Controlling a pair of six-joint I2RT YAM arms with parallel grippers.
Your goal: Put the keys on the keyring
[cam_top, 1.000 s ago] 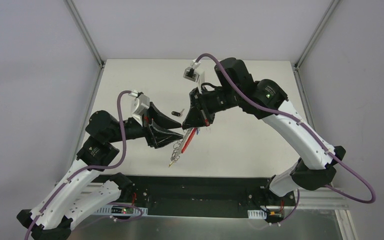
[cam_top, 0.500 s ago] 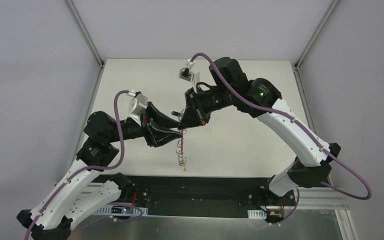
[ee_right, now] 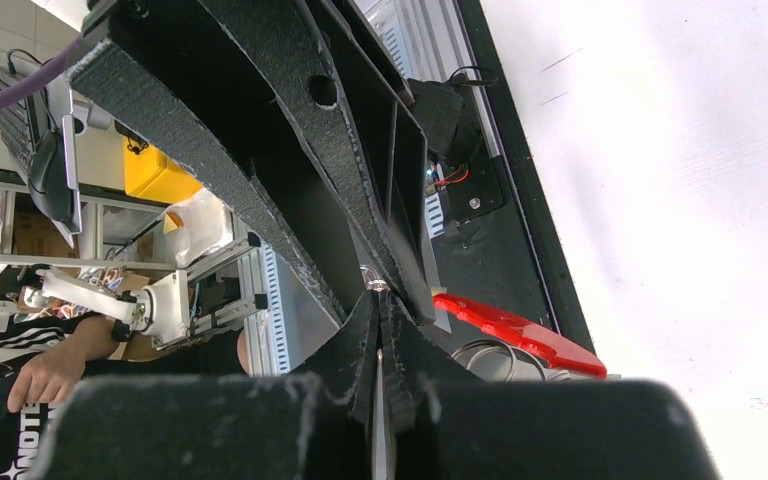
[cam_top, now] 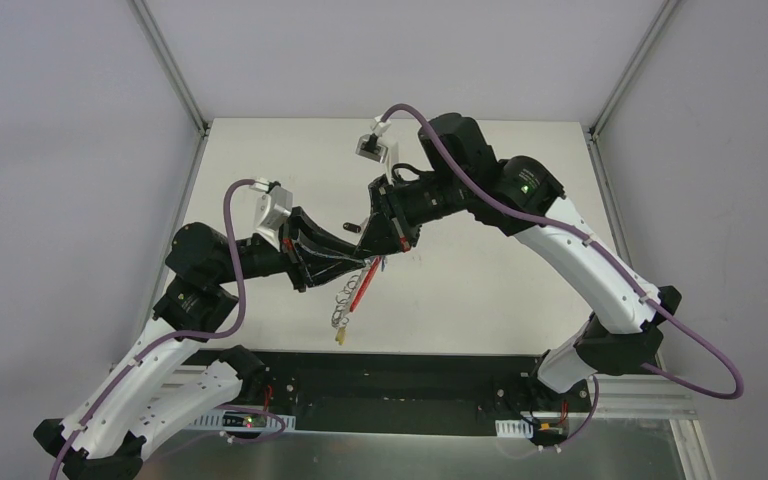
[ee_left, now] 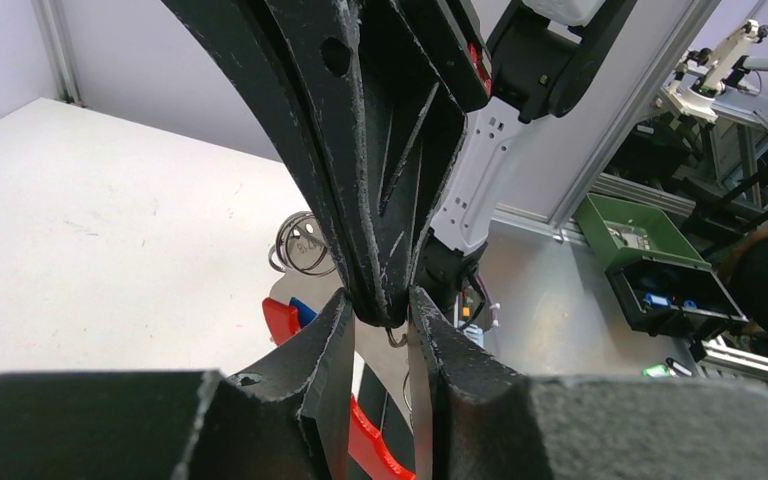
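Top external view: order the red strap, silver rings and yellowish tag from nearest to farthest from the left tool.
1. Red strap, hanging right below the tips of the left tool.
2. Silver rings, farther down the dangling bunch.
3. Yellowish tag, at the bunch's bottom end.

Left arm (cam_top: 145, 365), right arm (cam_top: 580, 260): white shells on long links, dotted with small dark screws; black joint housings (cam_top: 205, 255). Purple cable (cam_top: 700, 360) loops along each. Green light (cam_top: 532, 185) on right elbow. White camera block (cam_top: 275, 210) at wrists. Fingers (ee_left: 325, 345) black, grainy, edges scuffed pale, each pierced by a round hole (ee_left: 335, 57).
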